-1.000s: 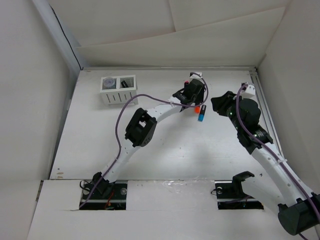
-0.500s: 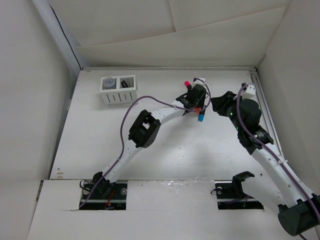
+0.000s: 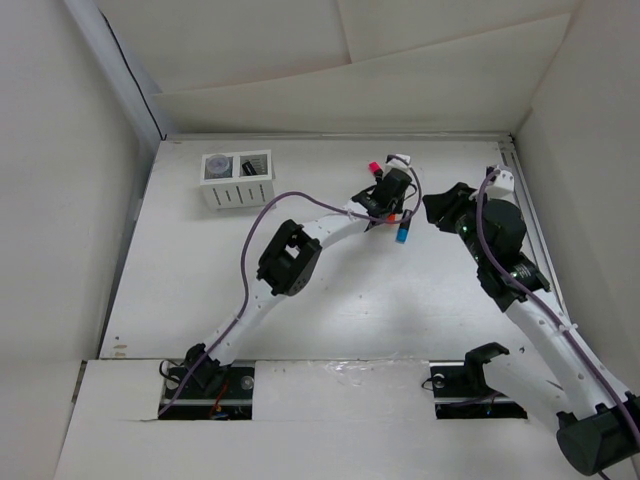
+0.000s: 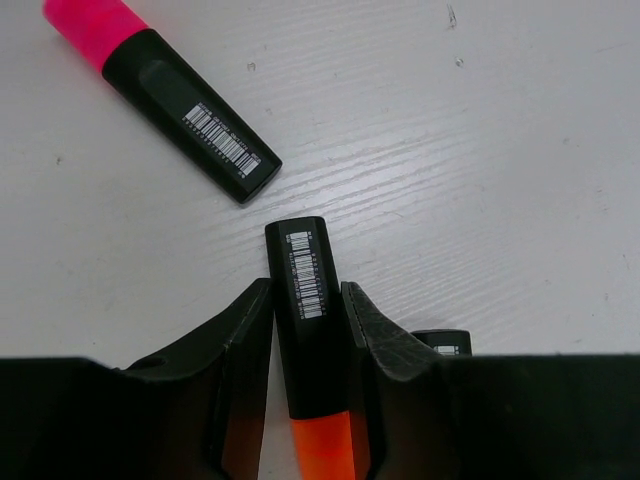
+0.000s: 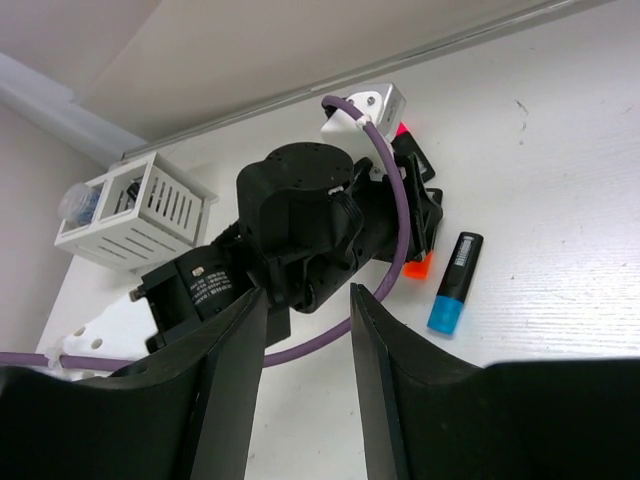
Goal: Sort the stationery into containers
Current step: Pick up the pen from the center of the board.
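My left gripper (image 3: 386, 194) is low on the table, its jaws closed against the black body of the orange-capped highlighter (image 4: 305, 300), which lies flat. A pink-capped highlighter (image 4: 160, 95) lies just beyond it, apart; it also shows in the top view (image 3: 372, 167). A blue-capped highlighter (image 3: 401, 236) lies beside the orange one (image 5: 420, 266). My right gripper (image 5: 308, 300) is open and empty, hovering right of them (image 3: 437, 207). The white two-compartment box (image 3: 237, 190) stands far left, with the grey roll (image 3: 216, 166) in its left compartment and something dark in its right.
The left arm's purple cable (image 5: 385, 230) loops over the wrist near the highlighters. White walls close the table at back, left and right. The box also shows in the right wrist view (image 5: 130, 210).
My left gripper has shifted slightly down over the orange highlighter. The right arm has barely moved.
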`<action>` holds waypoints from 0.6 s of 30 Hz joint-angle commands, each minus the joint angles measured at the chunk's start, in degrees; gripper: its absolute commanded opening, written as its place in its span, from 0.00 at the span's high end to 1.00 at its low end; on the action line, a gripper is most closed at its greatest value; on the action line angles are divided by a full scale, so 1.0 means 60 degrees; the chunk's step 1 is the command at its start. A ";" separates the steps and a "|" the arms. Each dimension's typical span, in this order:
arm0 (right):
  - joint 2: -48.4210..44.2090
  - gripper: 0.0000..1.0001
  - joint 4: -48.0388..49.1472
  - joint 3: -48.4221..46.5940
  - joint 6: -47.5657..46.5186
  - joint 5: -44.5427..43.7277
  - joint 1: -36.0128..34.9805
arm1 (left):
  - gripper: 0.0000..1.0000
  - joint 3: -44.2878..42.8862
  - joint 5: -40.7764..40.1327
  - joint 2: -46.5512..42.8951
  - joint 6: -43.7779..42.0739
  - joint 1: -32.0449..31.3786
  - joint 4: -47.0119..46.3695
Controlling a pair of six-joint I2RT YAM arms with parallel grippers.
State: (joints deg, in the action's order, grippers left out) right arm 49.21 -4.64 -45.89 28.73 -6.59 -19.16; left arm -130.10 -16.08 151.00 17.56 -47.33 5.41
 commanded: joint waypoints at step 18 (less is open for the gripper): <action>-0.0174 0.55 0.0217 0.0016 0.0002 0.0160 0.0044 | 0.93 0.5906 -0.0778 -0.5579 -0.0071 0.0138 -0.2204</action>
State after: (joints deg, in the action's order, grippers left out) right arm 49.08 -4.64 -45.89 28.73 -6.55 -19.16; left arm -96.95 -19.05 124.68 16.80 -47.35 -3.03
